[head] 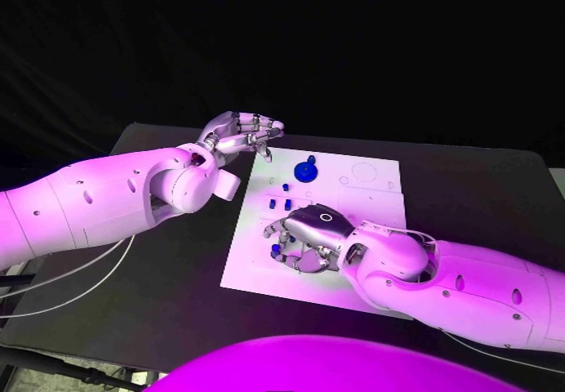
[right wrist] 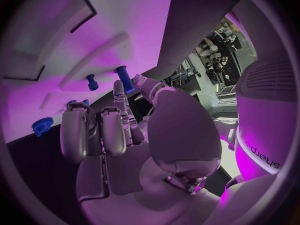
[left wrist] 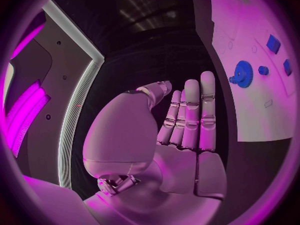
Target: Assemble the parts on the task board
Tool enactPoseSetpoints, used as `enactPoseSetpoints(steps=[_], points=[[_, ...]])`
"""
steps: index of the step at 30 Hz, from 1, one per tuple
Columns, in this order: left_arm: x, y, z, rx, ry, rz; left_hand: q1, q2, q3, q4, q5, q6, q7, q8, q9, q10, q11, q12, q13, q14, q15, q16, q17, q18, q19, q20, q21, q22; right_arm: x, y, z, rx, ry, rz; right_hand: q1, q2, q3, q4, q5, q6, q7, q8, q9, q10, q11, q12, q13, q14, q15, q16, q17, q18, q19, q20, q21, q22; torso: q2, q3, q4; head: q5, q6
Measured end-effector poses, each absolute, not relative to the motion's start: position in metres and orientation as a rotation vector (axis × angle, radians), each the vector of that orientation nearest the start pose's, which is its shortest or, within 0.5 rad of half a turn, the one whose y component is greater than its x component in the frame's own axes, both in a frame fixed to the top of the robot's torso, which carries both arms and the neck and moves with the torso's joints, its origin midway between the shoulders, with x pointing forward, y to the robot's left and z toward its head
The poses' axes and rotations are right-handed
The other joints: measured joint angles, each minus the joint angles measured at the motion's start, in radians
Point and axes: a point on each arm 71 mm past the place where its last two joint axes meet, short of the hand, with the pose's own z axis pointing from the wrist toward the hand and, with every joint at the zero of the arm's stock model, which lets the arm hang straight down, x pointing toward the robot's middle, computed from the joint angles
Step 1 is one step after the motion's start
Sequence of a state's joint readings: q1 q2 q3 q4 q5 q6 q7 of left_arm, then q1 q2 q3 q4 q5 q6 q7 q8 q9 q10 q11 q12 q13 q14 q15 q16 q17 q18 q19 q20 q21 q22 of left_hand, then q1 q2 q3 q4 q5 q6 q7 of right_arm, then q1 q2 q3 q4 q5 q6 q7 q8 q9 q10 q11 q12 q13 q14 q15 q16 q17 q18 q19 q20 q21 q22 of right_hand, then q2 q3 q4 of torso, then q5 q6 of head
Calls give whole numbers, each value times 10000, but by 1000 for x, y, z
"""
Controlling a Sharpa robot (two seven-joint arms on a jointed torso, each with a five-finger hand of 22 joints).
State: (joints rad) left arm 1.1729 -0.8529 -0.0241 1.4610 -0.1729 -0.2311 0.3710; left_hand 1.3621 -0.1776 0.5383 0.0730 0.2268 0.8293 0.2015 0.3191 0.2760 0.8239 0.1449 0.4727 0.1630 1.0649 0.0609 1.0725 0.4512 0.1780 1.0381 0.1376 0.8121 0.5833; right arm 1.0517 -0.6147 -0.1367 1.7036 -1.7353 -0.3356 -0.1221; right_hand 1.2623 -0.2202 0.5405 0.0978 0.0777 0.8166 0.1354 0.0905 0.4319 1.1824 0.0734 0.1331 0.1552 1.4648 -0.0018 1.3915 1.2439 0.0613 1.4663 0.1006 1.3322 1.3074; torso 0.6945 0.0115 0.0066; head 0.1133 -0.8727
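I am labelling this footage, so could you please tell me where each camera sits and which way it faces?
Head view: on the robot's head, looking down at the task board; both arms, left hand, right hand.
Left wrist view: behind the left hand, toward the board's edge and blue gear.
Right wrist view: behind the right hand, over the board.
Head and left wrist views share the gear.

light: magenta wash, dim black surround | glare: bright on board (head: 353,196) beside right hand (head: 309,237) | wrist views: edges curved, rims dark
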Motion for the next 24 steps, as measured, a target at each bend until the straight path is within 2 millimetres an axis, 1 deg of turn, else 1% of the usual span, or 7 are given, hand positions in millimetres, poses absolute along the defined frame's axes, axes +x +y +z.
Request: enactPoseSetpoints(steps=[5,10,13,16,18,20,24], points=[[495,228,-188,-9553,14962,-15010,0,0,0,0,0,0,0,0,0,0,0,0,0,0,0,0,0,1,0,0,0,0,364,-52,-234,-5299,15942,9961,-14,-91,-112,0,0,-63,-63,0,-16,-56,-16,0,20,0,0,-1,-35,0,0,0,-98,-1,-1,-6,-2,-41,0],[495,229,-189,-9565,14969,-14982,0,0,0,0,0,0,0,0,9,0,0,0,1,0,0,0,0,1,0,0,0,0,370,-82,-215,-4502,15601,9956,76,-1,-194,27,58,444,126,226,66,146,-21,217,193,0,0,-1,-110,1,0,0,-212,8,-12,-13,-10,-137,6],[495,230,-189,-9571,14981,-14971,0,0,0,0,0,0,0,0,9,0,0,0,1,0,0,0,0,1,0,0,0,0,383,-115,-202,-3454,15866,9701,181,112,-294,127,131,1233,171,648,191,879,-48,752,529,0,0,3,-59,1,0,-1,-58,7,-21,-28,-10,-332,46],[494,231,-189,-9583,14989,-14944,0,0,17,-17,0,0,0,0,9,0,0,-1,1,0,0,0,0,0,0,0,0,0,392,-150,-197,-2101,16442,9397,46,242,-632,297,345,1641,-49,997,341,1568,-279,1806,1379,8,-226,152,141,-9,-10,-146,297,7,-36,-44,-21,-600,114],[494,232,-189,-9591,14987,-14923,0,0,29,-28,0,0,0,0,9,0,0,-1,-6,0,0,0,0,1,0,0,0,0,394,-173,-197,-1250,16862,9156,-134,366,-1070,467,546,1751,-173,1388,671,1520,-436,3610,3173,7,-376,358,417,-234,-7,-293,721,7,-55,-57,-47,-780,144],[494,233,-189,-9598,14990,-14906,0,0,28,-28,0,0,0,0,8,0,0,-1,-8,0,0,0,-8,0,0,0,0,0,394,-197,-199,-327,17323,8870,-221,457,-1452,759,658,1471,-242,1840,1170,1143,-503,6909,6715,17,-418,579,614,-241,-13,-350,1087,7,-72,-67,-78,-928,165],[493,234,-189,-9597,14997,-14910,0,0,28,-28,0,0,0,0,8,0,0,-1,-8,0,0,0,-8,1,0,0,0,0,384,-224,-204,883,18031,8575,-412,517,-1853,1160,657,1245,-263,2151,1537,1799,-459,10053,9874,17,-418,915,643,-241,-13,-349,1526,6,-106,-74,-152,-1177,180]])
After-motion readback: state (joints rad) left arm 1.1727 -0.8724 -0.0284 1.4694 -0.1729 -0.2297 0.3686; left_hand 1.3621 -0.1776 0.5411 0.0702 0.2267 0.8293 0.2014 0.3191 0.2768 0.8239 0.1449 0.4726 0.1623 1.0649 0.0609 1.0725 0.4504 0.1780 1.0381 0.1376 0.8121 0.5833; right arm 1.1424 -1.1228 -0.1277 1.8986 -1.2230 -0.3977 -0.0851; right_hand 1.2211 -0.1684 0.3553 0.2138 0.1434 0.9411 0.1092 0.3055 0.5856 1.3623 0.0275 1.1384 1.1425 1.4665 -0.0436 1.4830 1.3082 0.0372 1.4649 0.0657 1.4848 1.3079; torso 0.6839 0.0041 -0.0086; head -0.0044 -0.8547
